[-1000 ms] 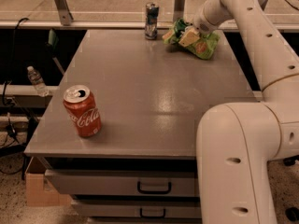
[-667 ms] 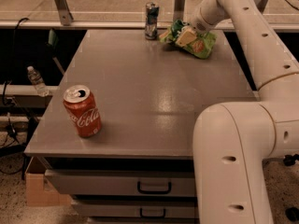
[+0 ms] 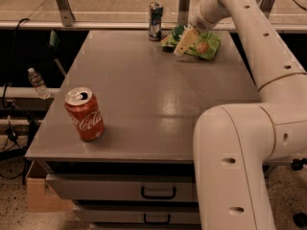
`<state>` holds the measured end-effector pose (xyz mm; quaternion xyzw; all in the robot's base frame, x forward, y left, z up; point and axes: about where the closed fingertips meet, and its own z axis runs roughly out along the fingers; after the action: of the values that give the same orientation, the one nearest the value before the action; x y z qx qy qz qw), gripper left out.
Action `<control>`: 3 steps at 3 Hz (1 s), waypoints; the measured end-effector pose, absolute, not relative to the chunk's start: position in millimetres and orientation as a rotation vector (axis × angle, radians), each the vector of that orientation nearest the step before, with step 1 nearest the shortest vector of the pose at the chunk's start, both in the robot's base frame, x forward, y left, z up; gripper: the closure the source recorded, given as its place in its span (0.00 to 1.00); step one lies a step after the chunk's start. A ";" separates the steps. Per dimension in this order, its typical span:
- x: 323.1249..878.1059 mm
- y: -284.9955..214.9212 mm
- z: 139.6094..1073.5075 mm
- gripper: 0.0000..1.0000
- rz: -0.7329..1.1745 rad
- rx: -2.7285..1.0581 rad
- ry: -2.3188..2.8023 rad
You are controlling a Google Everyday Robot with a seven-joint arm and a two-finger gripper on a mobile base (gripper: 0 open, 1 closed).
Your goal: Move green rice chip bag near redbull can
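Note:
The green rice chip bag lies crinkled at the far right of the grey table. The redbull can stands upright at the table's far edge, a short way left of the bag. My gripper reaches down from the upper right onto the bag's left half, and covers part of the bag.
A red Coca-Cola can stands open near the table's front left corner. Metal rail posts rise behind the far edge. My arm's large white links fill the right side. Drawers sit under the table and a water bottle stands at the left.
My gripper and the bag have shifted a little left along the far edge, closer to the redbull can. The two cans have not moved.

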<state>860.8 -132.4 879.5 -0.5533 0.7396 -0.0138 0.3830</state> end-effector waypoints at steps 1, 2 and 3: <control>857.4 -129.5 898.2 0.00 -0.029 -1.404 1.848; 841.8 -159.8 937.6 0.00 -0.049 -1.333 1.820; 804.7 -225.7 988.2 0.00 -0.112 -1.185 1.841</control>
<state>804.7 -225.7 988.2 -0.4809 0.7470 -0.0455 0.4568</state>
